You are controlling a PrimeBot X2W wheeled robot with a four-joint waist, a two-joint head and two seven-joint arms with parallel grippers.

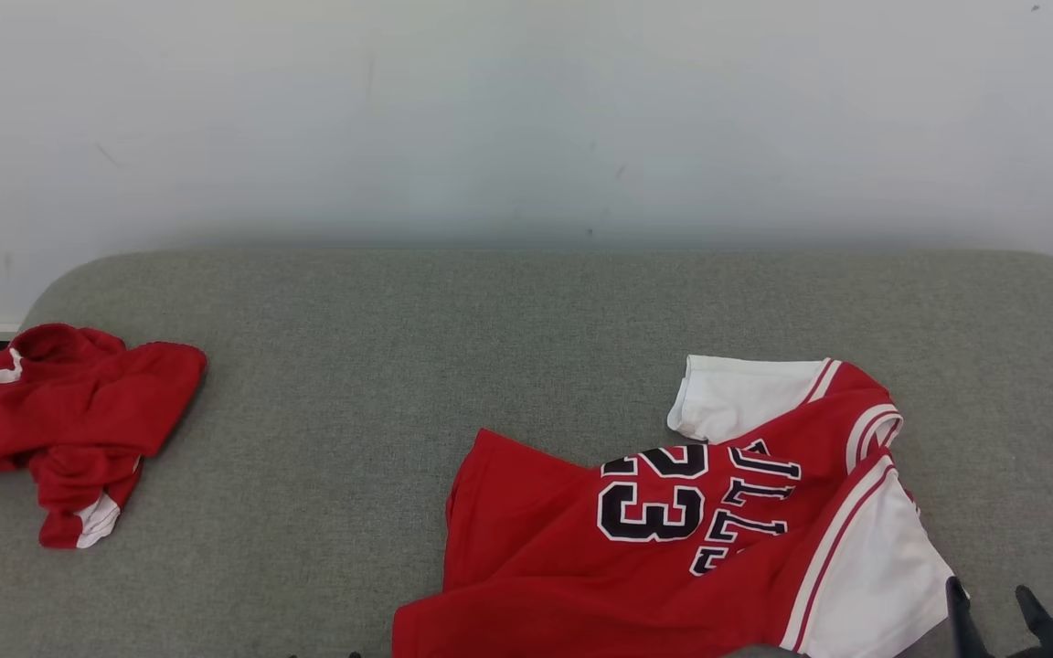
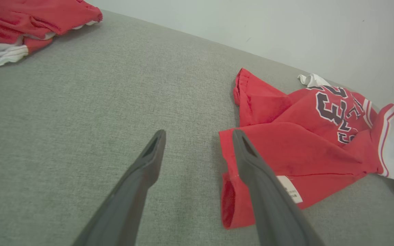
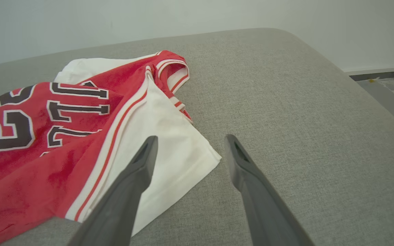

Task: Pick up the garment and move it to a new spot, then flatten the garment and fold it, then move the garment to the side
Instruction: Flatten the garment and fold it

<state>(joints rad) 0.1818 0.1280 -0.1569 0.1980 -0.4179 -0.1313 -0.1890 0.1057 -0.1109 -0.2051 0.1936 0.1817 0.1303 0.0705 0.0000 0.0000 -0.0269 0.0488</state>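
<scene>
The jersey [image 1: 545, 548] lies rumpled in the lower centre-right of the head view, running off the bottom edge. It is a smooth red knit with white sleeves, striped rib trim, and "23" and letters in black outlined with white. One white sleeve juts toward the top of the frame, and the other spreads toward the lower right. In the left wrist view the jersey [image 2: 303, 143] fills the right half, its hem folded over and a white label showing by the right finger. In the right wrist view the jersey [image 3: 29, 153] covers the left half, its white sleeve ending in a corner at mid-frame.

The left gripper [image 2: 198, 133] has its fingers spread wide and nothing between them. One finger is over bare cloth and the other over the red hem. The right gripper [image 1: 988, 594], at the lower right of the head view, is likewise spread and empty. In its own view the right gripper [image 3: 191, 138] straddles the sleeve corner.

All of this rests on a pad [image 1: 398, 366] of coarse grey weave with rounded corners. A crumpled red-and-white bundle [image 1: 60, 420] sits at mid-left. A plain pale wall [image 1: 490, 110] rises behind.
</scene>
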